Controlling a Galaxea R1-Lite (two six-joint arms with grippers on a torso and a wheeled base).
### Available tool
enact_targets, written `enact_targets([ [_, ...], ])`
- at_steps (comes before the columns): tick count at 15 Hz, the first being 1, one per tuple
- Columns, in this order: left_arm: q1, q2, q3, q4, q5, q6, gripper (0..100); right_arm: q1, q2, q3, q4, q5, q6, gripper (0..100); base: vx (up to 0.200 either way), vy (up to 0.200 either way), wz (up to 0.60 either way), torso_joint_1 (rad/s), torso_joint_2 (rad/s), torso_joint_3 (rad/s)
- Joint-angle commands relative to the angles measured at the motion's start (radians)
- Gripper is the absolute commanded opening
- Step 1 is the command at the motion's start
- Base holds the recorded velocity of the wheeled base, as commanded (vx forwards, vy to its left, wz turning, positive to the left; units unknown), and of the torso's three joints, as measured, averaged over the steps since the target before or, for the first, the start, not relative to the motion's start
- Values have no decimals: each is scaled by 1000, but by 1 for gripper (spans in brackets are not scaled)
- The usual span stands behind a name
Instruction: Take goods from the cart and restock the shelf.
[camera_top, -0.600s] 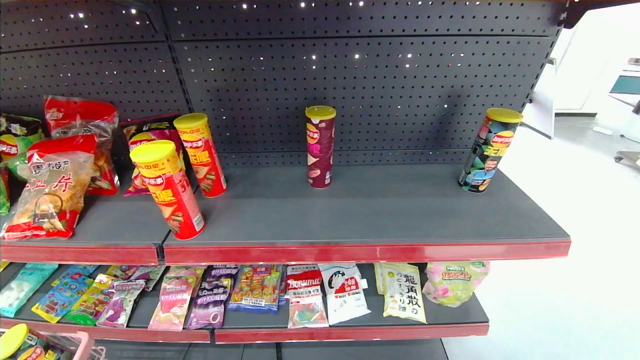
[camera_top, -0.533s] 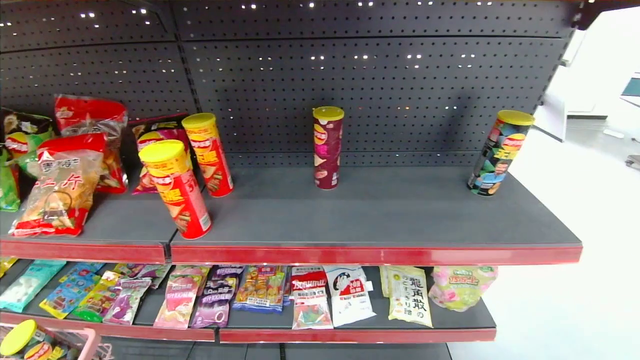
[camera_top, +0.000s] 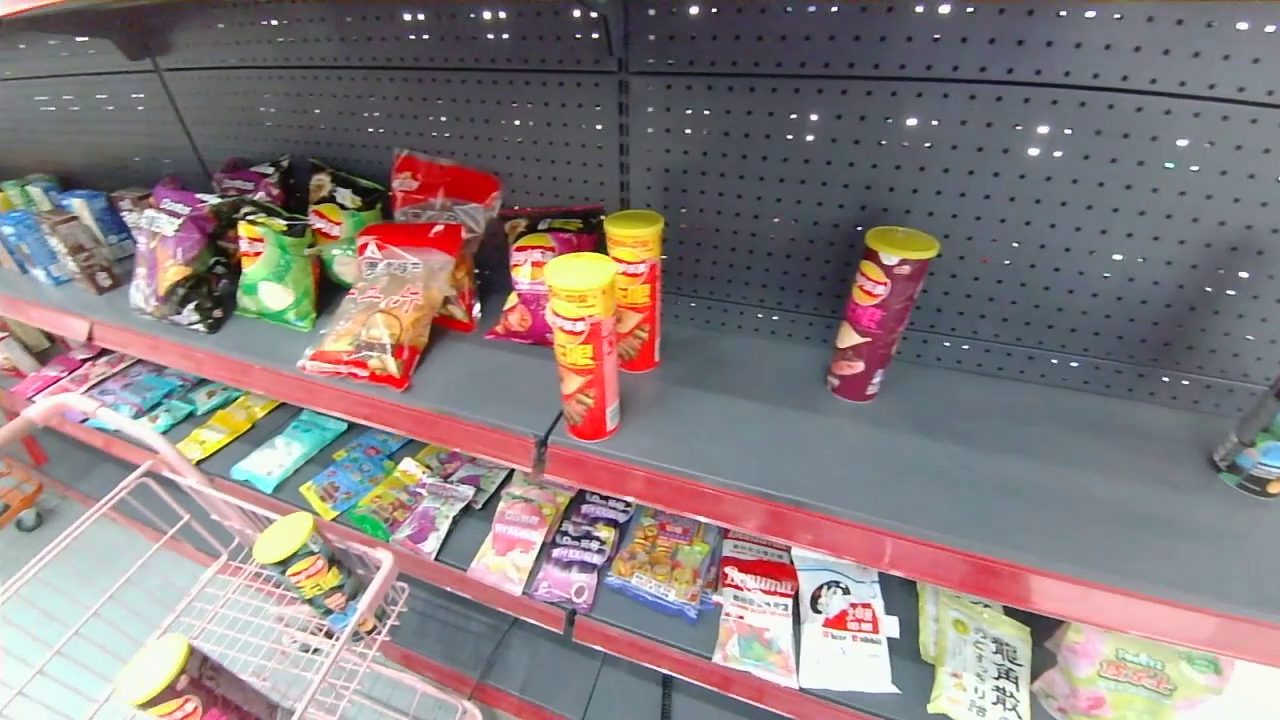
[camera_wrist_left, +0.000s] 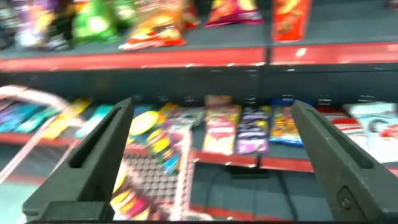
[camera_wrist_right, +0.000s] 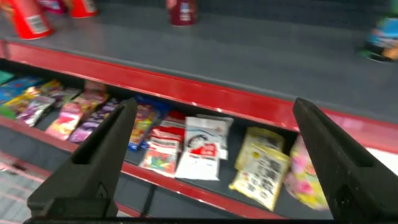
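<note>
Yellow-lidded chip canisters (camera_top: 300, 565) sit in the pink cart (camera_top: 100, 408), low beside the shelf (camera_top: 900, 470). The left hand (camera_wrist_left: 211, 106) and right hand (camera_wrist_right: 214, 106) gape wide, holding nothing. Probably best: lower one hand squarely around a canister's middle.

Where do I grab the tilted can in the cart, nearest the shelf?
Take the can around its body just under the lid, coming down from above through the open top of the cart. It leans lid-up against the wire wall, which likely blocks a side approach.

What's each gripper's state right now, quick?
Left gripper: open, holding nothing.
Right gripper: open, holding nothing.
</note>
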Motion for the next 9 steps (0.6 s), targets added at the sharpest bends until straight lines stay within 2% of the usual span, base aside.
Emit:
enact_targets([
  [1,0,0,0,0,0,0,100,1,1,0,0,0,0,100,0,0,600,7,2,-2],
  [9,0,0,0,0,0,1,100,1,1,0,0,0,0,100,0,0,600,-1,1,1],
])
